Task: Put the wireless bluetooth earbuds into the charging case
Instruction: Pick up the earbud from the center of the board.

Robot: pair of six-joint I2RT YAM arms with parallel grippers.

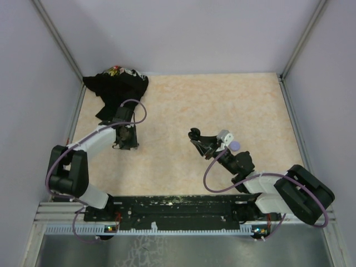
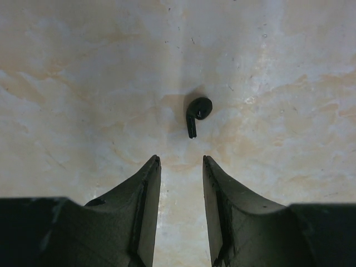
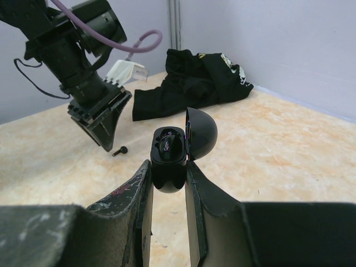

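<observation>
My left end effector (image 2: pixel 181 162), jaws apart, hovers over the mid-frame bud (image 2: pixel 199 109), likely light and slick; I'd pinch its round head. My right end effector (image 3: pixel 168 169) clamps the case (image 3: pixel 169 151).

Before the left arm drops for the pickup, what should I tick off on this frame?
1. Black earbud lying free on the table: ok.
2. Left gripper open, with the earbud just ahead of its tips and not between them: ok.
3. Charging case clamped in the right gripper, lid open: ok.
4. Free slot in the case: cannot tell; something dark sits inside.
5. Black cloth well away from the earbud: ok.
</observation>
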